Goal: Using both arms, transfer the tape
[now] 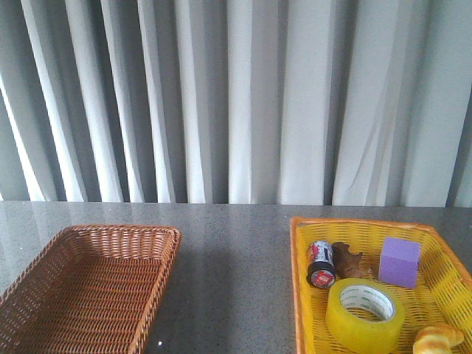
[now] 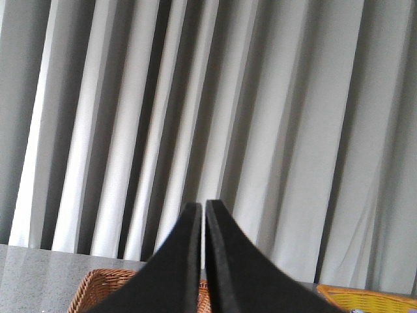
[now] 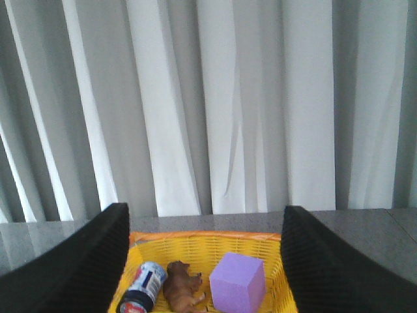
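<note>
Front view: glossy yellow tape [image 1: 365, 316], white core.

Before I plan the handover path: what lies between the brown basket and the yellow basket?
Nothing: in the front view, only bare grey table separates the brown basket from the yellow basket holding the tape.

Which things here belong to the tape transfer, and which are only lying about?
Belong: tape, left gripper, right gripper.
Lying about: can, purple cube, brown toy animal, croissant.
</note>
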Controlling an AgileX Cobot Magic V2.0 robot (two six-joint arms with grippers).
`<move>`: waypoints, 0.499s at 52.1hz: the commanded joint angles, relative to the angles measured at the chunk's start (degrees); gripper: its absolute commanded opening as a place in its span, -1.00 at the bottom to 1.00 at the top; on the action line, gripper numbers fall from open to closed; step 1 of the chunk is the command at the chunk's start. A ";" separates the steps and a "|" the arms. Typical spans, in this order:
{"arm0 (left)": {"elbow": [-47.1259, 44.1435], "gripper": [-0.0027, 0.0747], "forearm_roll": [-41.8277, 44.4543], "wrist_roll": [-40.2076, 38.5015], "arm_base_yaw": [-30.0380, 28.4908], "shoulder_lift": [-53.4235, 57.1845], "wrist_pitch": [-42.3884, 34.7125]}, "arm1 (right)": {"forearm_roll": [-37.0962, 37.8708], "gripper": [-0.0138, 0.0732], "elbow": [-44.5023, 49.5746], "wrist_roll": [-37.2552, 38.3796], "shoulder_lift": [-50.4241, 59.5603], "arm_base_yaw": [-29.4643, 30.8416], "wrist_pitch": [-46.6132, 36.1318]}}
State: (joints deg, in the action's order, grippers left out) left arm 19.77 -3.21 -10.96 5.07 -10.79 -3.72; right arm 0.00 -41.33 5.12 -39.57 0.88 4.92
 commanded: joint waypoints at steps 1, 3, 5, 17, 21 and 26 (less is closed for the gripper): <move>1.92 -0.92 -0.03 -0.56 0.22 -1.10 -3.28 | 2.72 0.47 -5.89 -2.08 -4.83 0.27 2.80; 1.92 -0.92 -0.03 -0.56 0.22 -1.10 -3.22 | 2.96 0.47 -8.73 -3.57 -7.93 0.27 6.92; 1.92 -0.92 -0.03 -0.56 0.22 -1.10 -3.15 | 2.89 0.47 -11.41 -5.65 -11.19 0.27 10.89; 1.92 -0.92 -0.03 -0.56 0.22 -1.10 -2.75 | -5.05 0.46 -30.33 -16.15 -31.76 0.21 29.96; 1.92 -0.92 -0.03 -0.56 0.22 -1.10 -2.75 | -7.45 0.45 -34.09 -18.58 -38.09 0.21 33.79; 1.92 -0.92 -0.03 -0.56 0.22 -1.10 -2.75 | -8.54 0.45 -37.91 -19.33 -44.97 0.21 36.42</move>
State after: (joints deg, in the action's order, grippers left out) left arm 19.77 -3.19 -10.96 5.07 -10.79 -2.85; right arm -6.89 -74.40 -12.41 -80.43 0.88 41.32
